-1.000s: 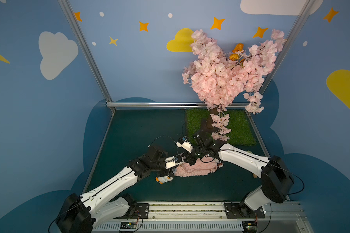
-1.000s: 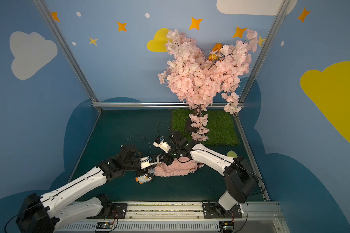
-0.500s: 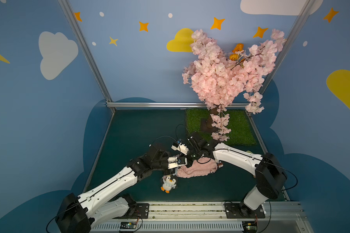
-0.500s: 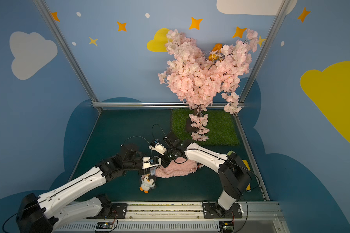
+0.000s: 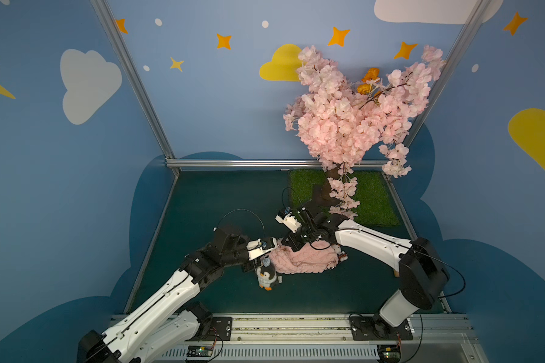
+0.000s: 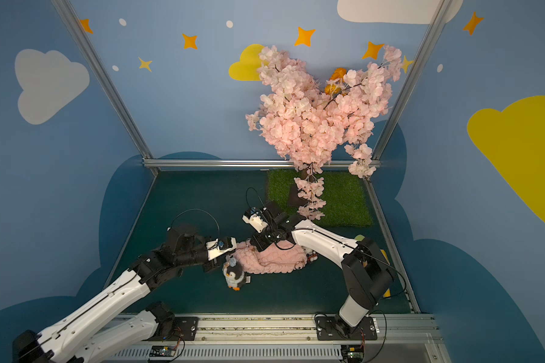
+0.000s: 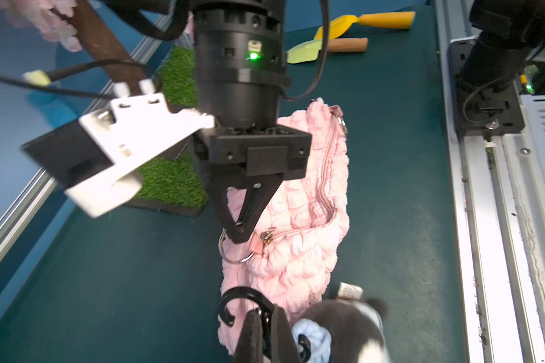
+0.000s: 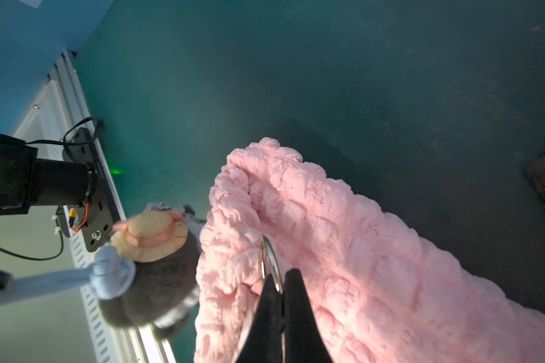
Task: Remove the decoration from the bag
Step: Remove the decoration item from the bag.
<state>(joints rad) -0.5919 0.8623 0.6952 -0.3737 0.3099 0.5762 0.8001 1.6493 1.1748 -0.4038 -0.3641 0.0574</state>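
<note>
The pale-pink puffy bag (image 5: 309, 261) (image 6: 271, 261) lies on the green floor between my two arms. My right gripper (image 8: 280, 278) is shut on a metal ring (image 8: 270, 256) at the bag's left end, and this ring (image 7: 233, 256) also shows in the left wrist view. My left gripper (image 7: 263, 317) is shut on the black clip (image 7: 238, 297) of the decoration, a grey-and-white penguin plush (image 5: 266, 276) (image 6: 234, 276). The clip's hook stands apart from the ring. The penguin hangs upright by its blue cord (image 7: 310, 338) just left of the bag.
A small white-and-red charm (image 5: 340, 253) sits at the bag's right end. A pink blossom tree (image 5: 353, 113) stands on a grass mat (image 5: 372, 201) at the back right. Two flat tools, one yellow (image 7: 375, 19) and one green (image 7: 324, 48), lie near the right arm's base.
The penguin went from lying beside the bag to hanging upright under my left gripper, away from the ring. The right arm shifted slightly left, still on the ring.
</note>
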